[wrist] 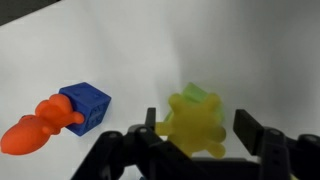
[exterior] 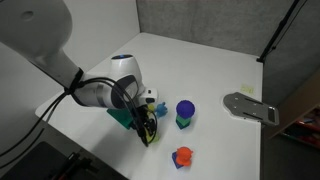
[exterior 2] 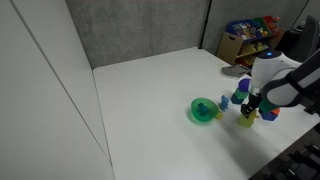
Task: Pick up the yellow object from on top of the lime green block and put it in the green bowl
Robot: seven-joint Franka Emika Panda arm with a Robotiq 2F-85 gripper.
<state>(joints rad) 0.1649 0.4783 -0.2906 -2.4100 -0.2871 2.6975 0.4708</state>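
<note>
White bench top fills most of each view, with grey panel walls behind it and, in an exterior view, a low shelf of coloured packets [exterior 2: 250, 40] beyond the far corner. The robot's black two-fingered gripper [exterior: 147, 128] hangs low over the bench near its front edge, pointing down.

In the wrist view the gripper [wrist: 197, 132] stands wide, one finger on each side of the small pale-yellow knobbly toy piece [wrist: 197, 125]. One finger [wrist: 150, 126] sits just beside the piece or touches it; I cannot tell which. The opposite finger [wrist: 246, 128] shows a thin gap. The yellow piece rests on top of the small lime green block [wrist: 203, 96], of which only a strip shows behind it. The stack stands on the bench, not lifted.

The small round bright-green plastic bowl [exterior 2: 192, 112] sits on the bench near the stack, farther from the bench's side edge than the gripper [exterior 2: 248, 112].

Beside the stack in the wrist view is a blue cube [wrist: 88, 104] with an orange toy piece [wrist: 38, 128] leaning on it. A darker green block [exterior: 184, 122] carries a purple ball [exterior: 186, 107] nearby. A flat grey metal piece [exterior: 250, 106] lies at the side edge of the bench.
</note>
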